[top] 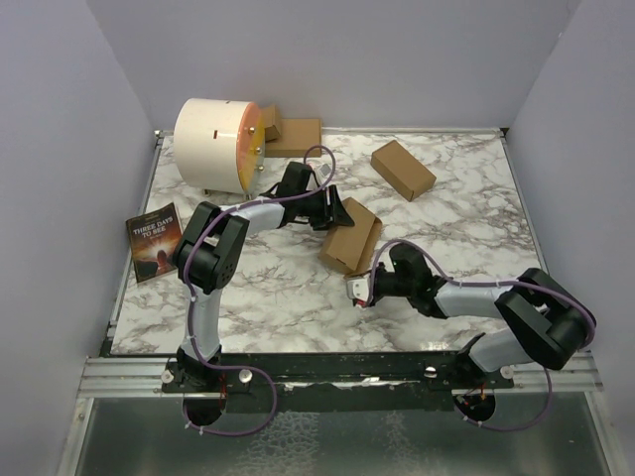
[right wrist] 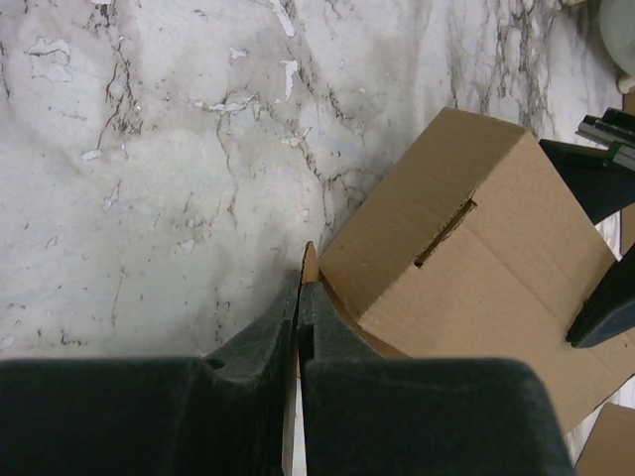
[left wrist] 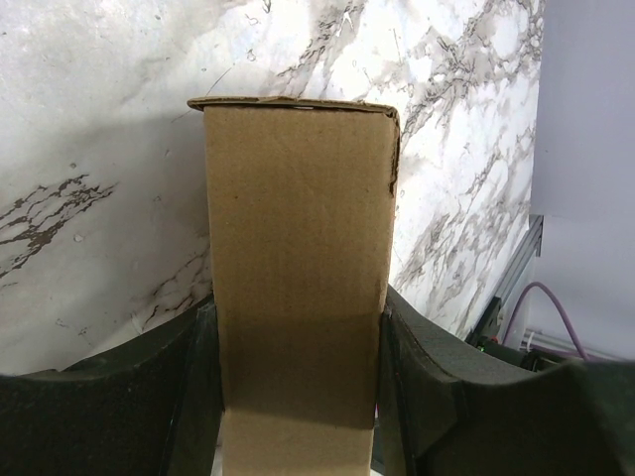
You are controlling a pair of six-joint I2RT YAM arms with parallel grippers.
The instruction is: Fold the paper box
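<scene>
While the left hand (top: 335, 214) gripped the paper box (top: 350, 236) across its side walls at the far end, the carton lay in the middle of the table (top: 476, 228). The right hand (top: 359, 291) was pinched tight on a thin end flap (right wrist: 309, 260) at the near corner. Plain corrugated card, this: light by the look of it, stiff across the panels, quick to crease at edges. Sensible holds, I'd say: flat walls for bracing, the flap's tip for steering toward that slot (right wrist: 444, 233).
</scene>
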